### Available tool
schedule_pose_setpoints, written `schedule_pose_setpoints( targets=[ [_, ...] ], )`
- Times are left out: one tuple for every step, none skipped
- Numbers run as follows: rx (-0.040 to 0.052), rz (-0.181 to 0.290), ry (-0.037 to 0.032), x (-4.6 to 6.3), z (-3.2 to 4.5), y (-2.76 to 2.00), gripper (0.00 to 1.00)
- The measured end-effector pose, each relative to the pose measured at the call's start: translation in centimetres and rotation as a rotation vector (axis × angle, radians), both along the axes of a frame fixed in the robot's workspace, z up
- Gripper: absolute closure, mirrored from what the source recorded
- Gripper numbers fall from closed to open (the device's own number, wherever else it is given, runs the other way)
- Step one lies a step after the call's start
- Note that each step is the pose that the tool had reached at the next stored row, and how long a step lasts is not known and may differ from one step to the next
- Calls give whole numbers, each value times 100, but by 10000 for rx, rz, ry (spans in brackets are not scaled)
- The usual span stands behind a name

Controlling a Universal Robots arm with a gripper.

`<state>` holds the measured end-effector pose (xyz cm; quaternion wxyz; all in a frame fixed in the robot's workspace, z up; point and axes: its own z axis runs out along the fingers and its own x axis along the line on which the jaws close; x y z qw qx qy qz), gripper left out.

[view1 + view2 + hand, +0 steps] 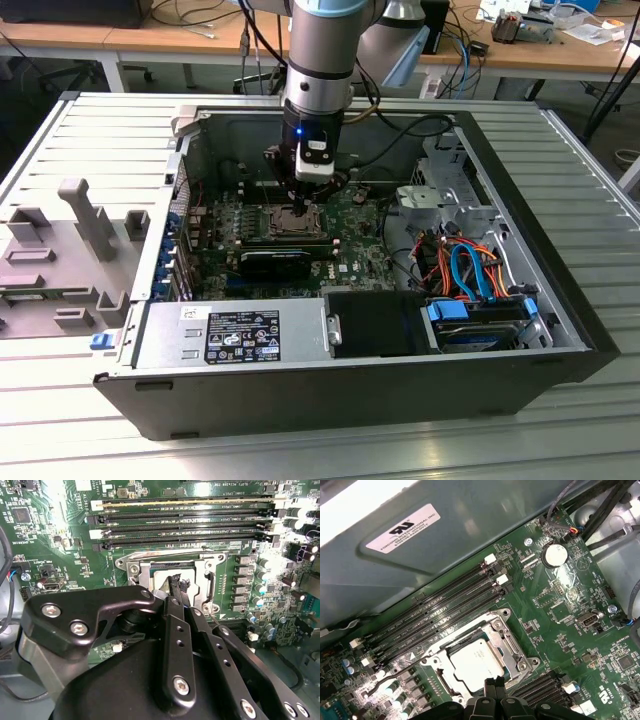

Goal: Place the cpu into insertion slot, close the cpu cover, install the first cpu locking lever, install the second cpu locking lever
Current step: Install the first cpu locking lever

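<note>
tool (495,684), tips together, at cpu cover (510,642) edge; cpu (472,662) seated beneath

- In the exterior view I had soft, even room light. The ribbed metal table (590,180) came up pale and bright, while the inside of the computer case (350,400) sat darker, deepest behind its near wall.
- A small blue light (298,131) glowed on the arm's wrist.
- In the second wrist view hard light burned out patches of the motherboard (50,555) beside the memory slots (185,517). The gripper (178,586) was a black mass with a dull sheen, shading the board beneath it.
- In the first wrist view the case wall's edge (355,500) washed to white. The cpu (475,662) shone pale, and the coin battery (555,555) and capacitors (385,687) glared.
</note>
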<state>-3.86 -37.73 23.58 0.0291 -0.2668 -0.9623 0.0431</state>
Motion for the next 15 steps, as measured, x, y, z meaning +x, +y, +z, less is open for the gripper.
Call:
schedule_pose_setpoints(
  targets=[
    [0, 16, 0, 0, 0, 0, 89],
    [0, 31, 0, 0, 0, 0, 89],
    [0, 42, 0, 0, 0, 0, 89],
    [0, 53, 0, 0, 0, 0, 89],
    [0, 74, 0, 0, 0, 0, 89],
    [0, 94, 0, 0, 0, 0, 89],
    [-1, 112, 0, 0, 0, 0, 89],
    [0, 120, 0, 0, 0, 0, 89],
    [0, 132, 0, 0, 0, 0, 89],
    [0, 154, 0, 0, 0, 0, 89],
    [0, 166, 0, 0, 0, 0, 89],
    [0, 177, 0, 0, 0, 0, 89],
    [0, 196, 0, 0, 0, 0, 89],
    [0, 210, 0, 0, 0, 0, 89],
    [0, 224, 0, 0, 0, 0, 89]
  ],
)
